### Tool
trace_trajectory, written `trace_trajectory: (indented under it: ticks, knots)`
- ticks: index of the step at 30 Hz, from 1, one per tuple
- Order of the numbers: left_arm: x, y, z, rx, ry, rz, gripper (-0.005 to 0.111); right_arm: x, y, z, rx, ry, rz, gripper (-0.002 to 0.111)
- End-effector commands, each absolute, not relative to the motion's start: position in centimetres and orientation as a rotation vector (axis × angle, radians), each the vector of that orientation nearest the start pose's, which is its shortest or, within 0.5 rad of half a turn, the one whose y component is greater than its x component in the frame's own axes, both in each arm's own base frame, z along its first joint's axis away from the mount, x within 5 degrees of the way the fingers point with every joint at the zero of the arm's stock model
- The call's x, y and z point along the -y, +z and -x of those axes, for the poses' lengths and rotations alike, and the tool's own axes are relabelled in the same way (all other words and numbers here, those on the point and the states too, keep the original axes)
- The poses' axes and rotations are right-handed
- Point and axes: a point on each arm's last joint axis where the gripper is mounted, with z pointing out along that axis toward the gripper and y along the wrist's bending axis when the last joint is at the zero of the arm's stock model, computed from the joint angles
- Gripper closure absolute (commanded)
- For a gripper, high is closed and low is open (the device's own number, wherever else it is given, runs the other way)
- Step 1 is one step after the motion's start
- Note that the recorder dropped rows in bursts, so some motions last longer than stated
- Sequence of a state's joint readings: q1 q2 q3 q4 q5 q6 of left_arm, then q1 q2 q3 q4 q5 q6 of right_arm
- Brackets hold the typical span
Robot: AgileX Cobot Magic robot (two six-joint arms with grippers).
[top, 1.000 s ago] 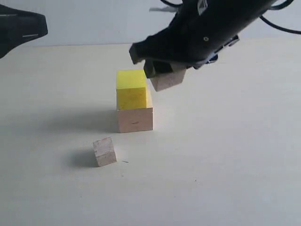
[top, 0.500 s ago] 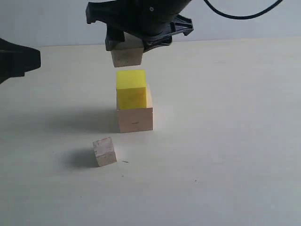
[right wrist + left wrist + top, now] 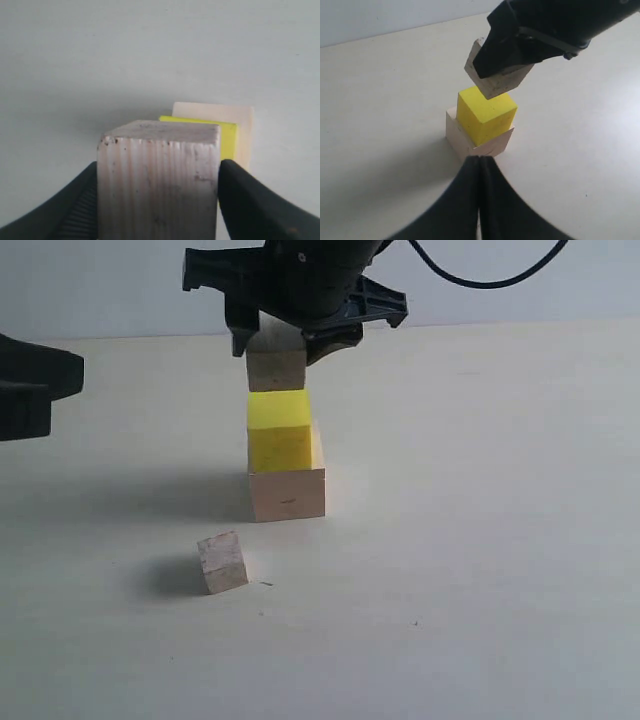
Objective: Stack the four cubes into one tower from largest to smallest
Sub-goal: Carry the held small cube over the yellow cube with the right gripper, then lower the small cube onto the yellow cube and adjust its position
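The pale wood cube stands on the table with the yellow cube on top of it. My right gripper is shut on the mid greyish cube, holding it a little above the yellow cube's top face. In the right wrist view the right gripper clamps the greyish cube by two sides, with the yellow cube and pale cube behind it. The smallest cube lies alone in front of the stack. My left gripper is shut and empty, short of the stack.
The left gripper hovers at the left edge of the exterior view, well away from the stack. A pale tabletop stretches around the cubes, with a light wall behind it.
The right gripper carried the greyish cube from the stack's right to above it, then lowered it toward the yellow cube's top. The left gripper drifted slightly lower.
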State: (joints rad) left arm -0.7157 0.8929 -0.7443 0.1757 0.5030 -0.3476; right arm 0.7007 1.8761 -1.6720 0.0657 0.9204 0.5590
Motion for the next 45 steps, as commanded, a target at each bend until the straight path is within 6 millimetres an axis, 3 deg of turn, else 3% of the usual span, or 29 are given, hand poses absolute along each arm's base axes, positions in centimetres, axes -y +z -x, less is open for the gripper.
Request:
trace_trajectory:
  ticks: [1, 9, 16, 21, 45]
  knots:
    - [11.2, 32.6, -14.0, -2.09, -0.445, -0.519, 0.107, -26.8, 29.4, -31.6, -2.74, 0.397, 0.137, 0.108]
    - [11.3, 32.7, -14.0, -2.086, -0.447, -0.52, 0.107, -27.3, 29.4, -32.0, -2.699, 0.444, 0.133, 0.108]
    - [11.3, 32.7, -14.0, -2.086, -0.447, -0.52, 0.107, -27.9, 27.5, -32.5, -2.738, 0.432, 0.153, 0.108]
    - [11.3, 32.7, -14.0, -2.086, -0.447, -0.52, 0.107, -28.5, 27.6, -32.4, -2.724, 0.497, 0.156, 0.108]
    - [11.2, 32.7, -14.0, -2.084, -0.443, -0.521, 0.107, -28.3, 27.4, -32.4, -2.728, 0.46, 0.189, 0.108]
